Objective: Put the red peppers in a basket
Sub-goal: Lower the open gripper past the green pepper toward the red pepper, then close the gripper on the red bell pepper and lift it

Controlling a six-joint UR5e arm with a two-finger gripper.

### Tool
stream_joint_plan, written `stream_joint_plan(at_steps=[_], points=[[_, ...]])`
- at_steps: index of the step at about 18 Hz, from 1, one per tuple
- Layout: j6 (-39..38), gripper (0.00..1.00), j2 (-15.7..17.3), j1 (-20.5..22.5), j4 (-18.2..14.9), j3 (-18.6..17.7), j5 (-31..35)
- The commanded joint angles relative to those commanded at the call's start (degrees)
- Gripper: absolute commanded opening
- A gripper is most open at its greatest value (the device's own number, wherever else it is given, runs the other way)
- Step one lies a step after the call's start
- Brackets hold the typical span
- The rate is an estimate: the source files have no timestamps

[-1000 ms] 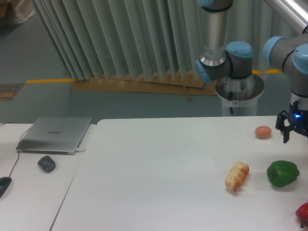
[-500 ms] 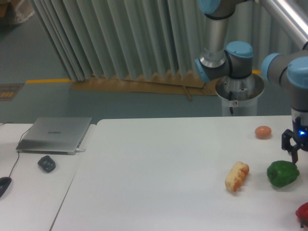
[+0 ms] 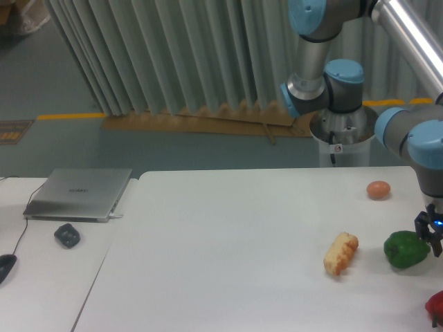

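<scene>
White table (image 3: 228,249) fills the lower frame. At the right edge the gripper (image 3: 432,234) hangs beside the green pepper (image 3: 406,249), its opening impossible to judge; the red pepper (image 3: 435,306) sits half-cropped at lower right, likely its goal.

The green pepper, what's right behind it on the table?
The small orange-brown egg sits behind the green pepper. The gripper covers the pepper's right edge, hiding whatever lies there.

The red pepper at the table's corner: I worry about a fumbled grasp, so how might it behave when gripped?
The red pepper looks glossy and rounded, so two fingers may slip on it. Nudged, it would probably roll or wobble. It sits at the picture's right edge, mostly out of view, so its shape and weight remain guesses.
</scene>
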Motion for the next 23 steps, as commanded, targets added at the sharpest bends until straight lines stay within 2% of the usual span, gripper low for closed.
stream_joint_plan(at_steps=[13, 18, 23], points=[[-5.0, 1.0, -3.4, -0.4, 0.1, 2.5, 0.1], [-7.3, 1.0, -4.5, -2.5, 0.0, 2.7, 0.2], [-7.2, 1.0, -5.4, -2.8, 0.1, 2.8, -2.9]])
